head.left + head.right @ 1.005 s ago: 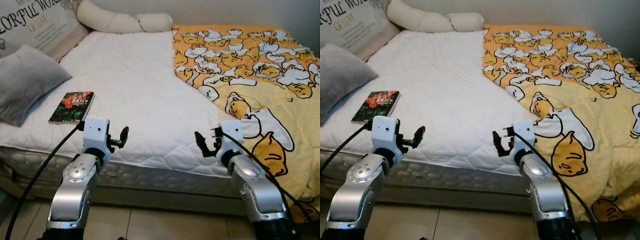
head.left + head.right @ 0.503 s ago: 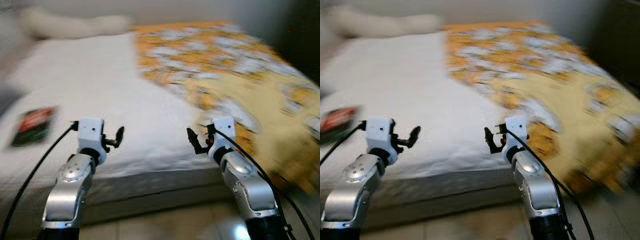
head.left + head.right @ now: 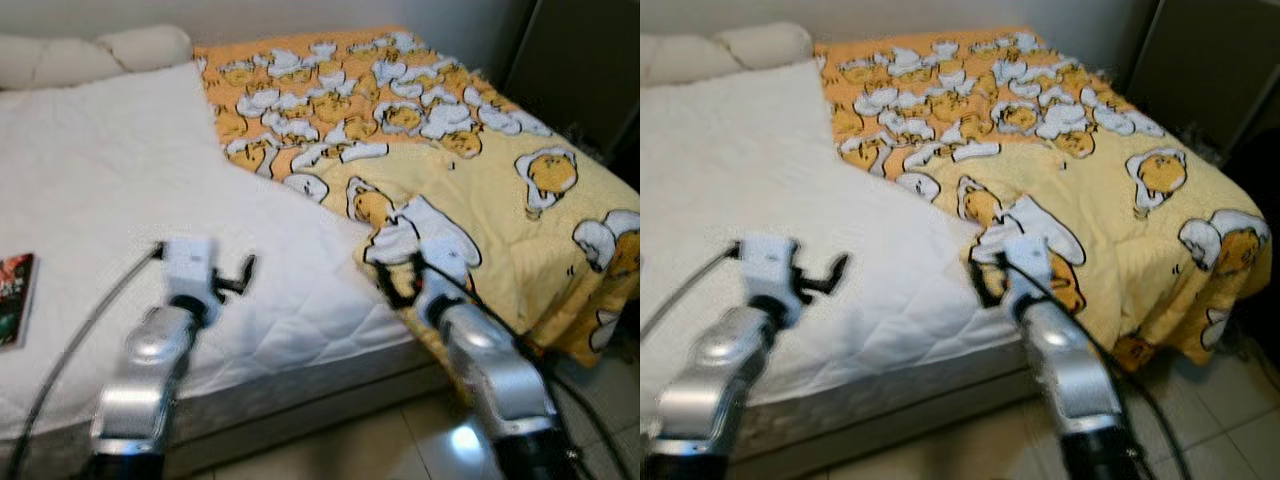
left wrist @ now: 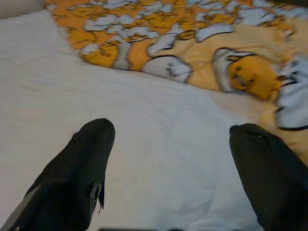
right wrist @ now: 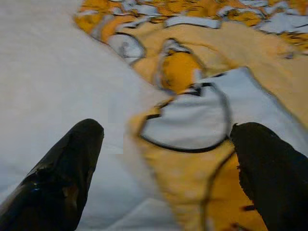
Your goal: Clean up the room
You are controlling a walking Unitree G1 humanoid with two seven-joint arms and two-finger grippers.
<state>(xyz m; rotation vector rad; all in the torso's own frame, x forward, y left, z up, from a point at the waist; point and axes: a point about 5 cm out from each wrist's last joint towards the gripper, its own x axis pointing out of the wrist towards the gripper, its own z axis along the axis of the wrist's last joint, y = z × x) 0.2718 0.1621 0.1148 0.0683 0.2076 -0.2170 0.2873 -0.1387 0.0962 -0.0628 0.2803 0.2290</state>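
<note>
Head views: the yellow blanket (image 3: 470,170) lies rumpled over the bed's (image 3: 90,190) right half, a book (image 3: 14,285) at its left edge. Wrist views: left end effector (image 4: 168,163) and right end effector (image 5: 163,168) both spread wide, holding nothing.

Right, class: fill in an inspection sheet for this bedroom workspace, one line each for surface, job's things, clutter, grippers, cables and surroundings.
Surface: bed with white quilted mattress, bare on the robot's left half.
Job's things: yellow blanket with a cartoon egg print, rumpled over the right half and hanging off the edge.
Clutter: book lying flat near the mattress's left edge.
Grippers: left gripper open above the mattress; right gripper open at the blanket's edge.
Cables: black cables run along both arms.
Surroundings: cream pillows at the head, tiled floor, dark furniture on the right.
</note>
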